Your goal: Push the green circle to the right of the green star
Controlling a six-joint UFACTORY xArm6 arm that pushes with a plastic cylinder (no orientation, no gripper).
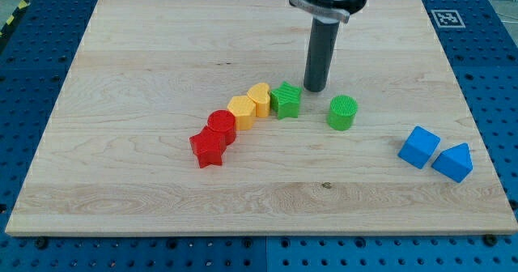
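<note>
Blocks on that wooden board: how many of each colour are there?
Red: 2, red star and red circle
Yellow: 2, yellow hexagon and yellow heart
Green: 2, green star and green circle
Blue: 2, blue cube and blue wedge
Total: 8

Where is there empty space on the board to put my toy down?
The wooden board is bare along the view's bottom below the red star, and across the view's top left. It is crowded in the middle: red, yellow and green star blocks chain together, with my tip and green circle close by.
</note>
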